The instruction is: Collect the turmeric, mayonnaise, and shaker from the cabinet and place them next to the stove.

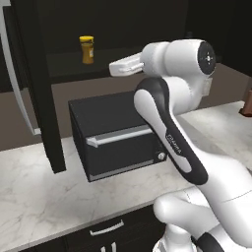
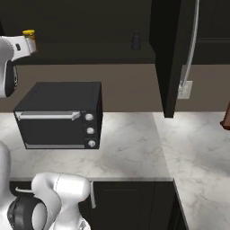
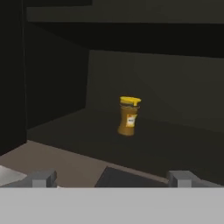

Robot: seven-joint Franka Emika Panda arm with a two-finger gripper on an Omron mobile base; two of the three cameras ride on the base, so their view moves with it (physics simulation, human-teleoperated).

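The gripper [image 3: 112, 178] stands wide open with nothing between its two dark fingertips [image 3: 41, 178], which rise far apart at the bottom of the hand view. Straight ahead of them, well apart and not touched, is the turmeric [image 3: 129, 116], a small orange-yellow jar with a yellow lid and a pale label. It stands upright on the dark shelf of the cabinet [image 1: 39, 88], its long axis vertical and its lid at the top; in the hand view it appears to lean slightly. In the left base view the jar [image 1: 87, 49] sits toward the left part of the shelf, with the white hand reaching toward it from the right at about shelf height. In the right base view the shaker [image 2: 135, 40], a slim dark grey bottle shape, also stands upright on the same shelf, well to the right of the jar and near the open cabinet door [image 2: 168, 54] with its long curved silver handle [image 2: 191, 45]. Below the shelf, a black toaster oven [image 1: 115, 133] with a silver handle sits on the white marble counter [image 1: 44, 192].
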